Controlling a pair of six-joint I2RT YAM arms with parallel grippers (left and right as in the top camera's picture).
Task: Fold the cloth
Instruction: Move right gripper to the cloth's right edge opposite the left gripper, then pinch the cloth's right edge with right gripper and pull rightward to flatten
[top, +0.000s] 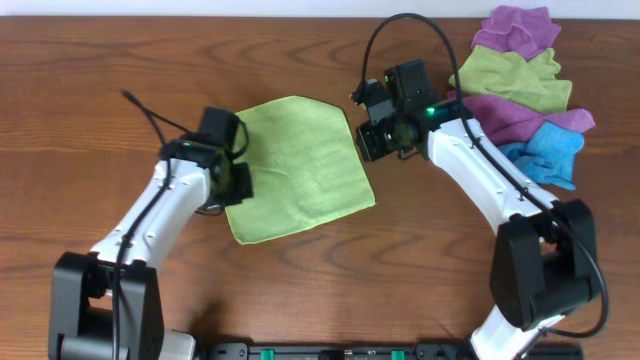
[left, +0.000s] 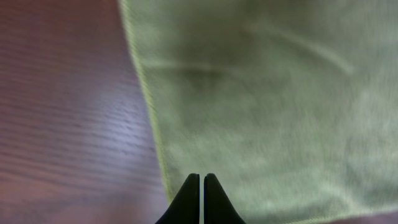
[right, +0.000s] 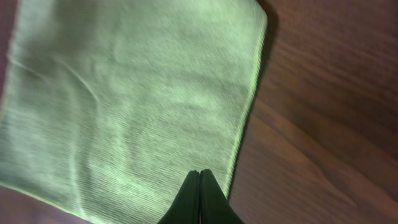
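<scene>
A light green cloth (top: 300, 165) lies flat on the wooden table, roughly square and turned a little. My left gripper (top: 240, 182) is at its left edge. In the left wrist view its fingers (left: 201, 177) are shut, tips just inside the cloth's left hem (left: 267, 106), with nothing seen between them. My right gripper (top: 368, 143) is at the cloth's right edge. In the right wrist view its fingers (right: 199, 173) are shut over the cloth (right: 137, 93) near the right hem, and the cloth lies flat under them.
A pile of other cloths lies at the back right: a purple one (top: 515, 28), a green one (top: 515, 75), another purple one (top: 530, 115) and a blue one (top: 548, 152). Bare wood (top: 100, 80) surrounds the cloth.
</scene>
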